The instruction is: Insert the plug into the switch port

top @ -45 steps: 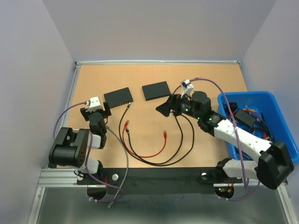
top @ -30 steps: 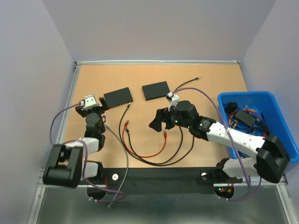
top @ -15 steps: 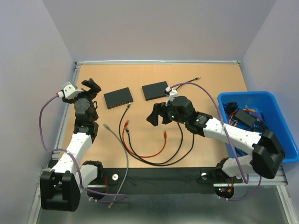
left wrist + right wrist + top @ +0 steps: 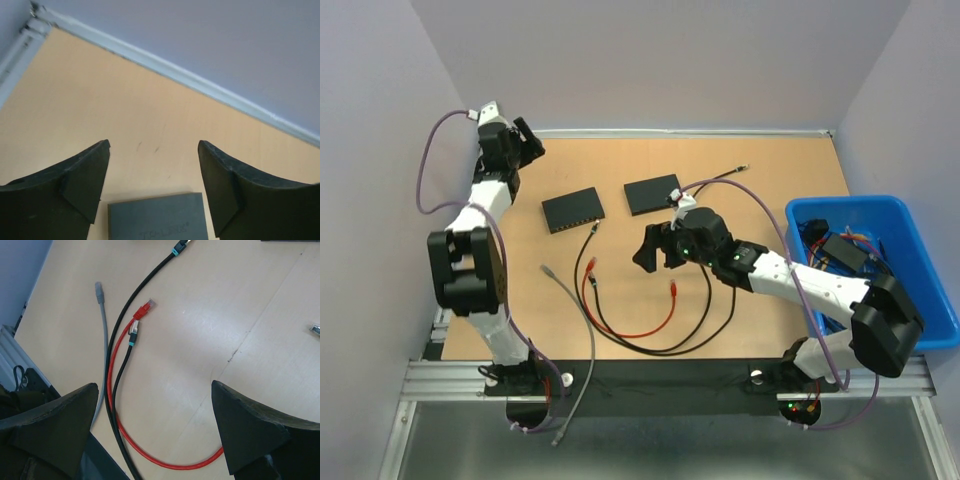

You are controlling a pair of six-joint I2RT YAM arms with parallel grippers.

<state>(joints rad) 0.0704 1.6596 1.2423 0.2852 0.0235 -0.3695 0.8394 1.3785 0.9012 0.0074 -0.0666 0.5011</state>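
nearby, red plug (image 4: 146, 306) ahead of right hand (image 4: 154, 386)

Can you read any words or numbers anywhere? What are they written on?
"TP-LINK": faint letters on top of the left switch, left wrist view.
Right switch, cables, blue bin: nothing big or sharp enough to read.

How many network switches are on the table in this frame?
2. The left switch lies left of table centre; the right switch sits beside it, apart. The blue bin holds dark clutter that may hide more.
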